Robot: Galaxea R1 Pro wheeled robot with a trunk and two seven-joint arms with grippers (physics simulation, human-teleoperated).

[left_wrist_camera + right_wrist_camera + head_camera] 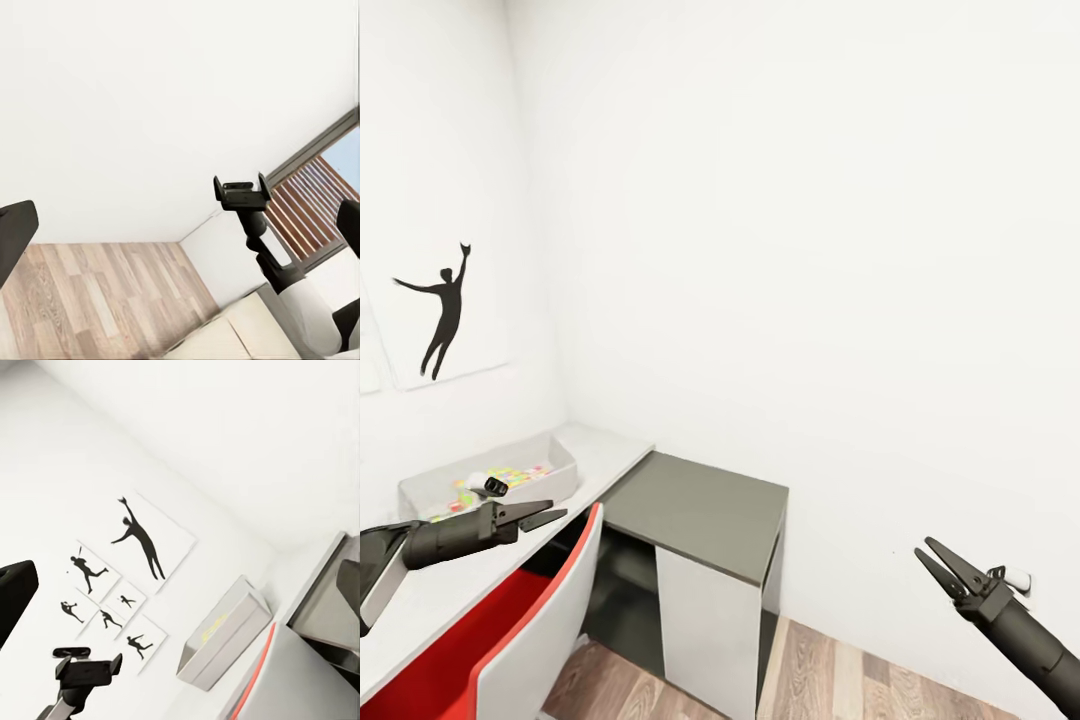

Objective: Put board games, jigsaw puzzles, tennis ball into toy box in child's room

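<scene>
Writing: none readable anywhere. Left gripper [545, 517] reaches level over the table [605, 450], fingers wide open, empty, just near of the toy box [565, 472], which holds colourful puzzle pieces. Right gripper [938, 563] low at right over wood floor [830, 670], fingers spread, holding nothing, arm angled up-left. Red-and-white chair [530, 630] beside table.

The left claw [538, 516] hides part of the toy box [565, 470], whose colourful contents blur together.
</scene>
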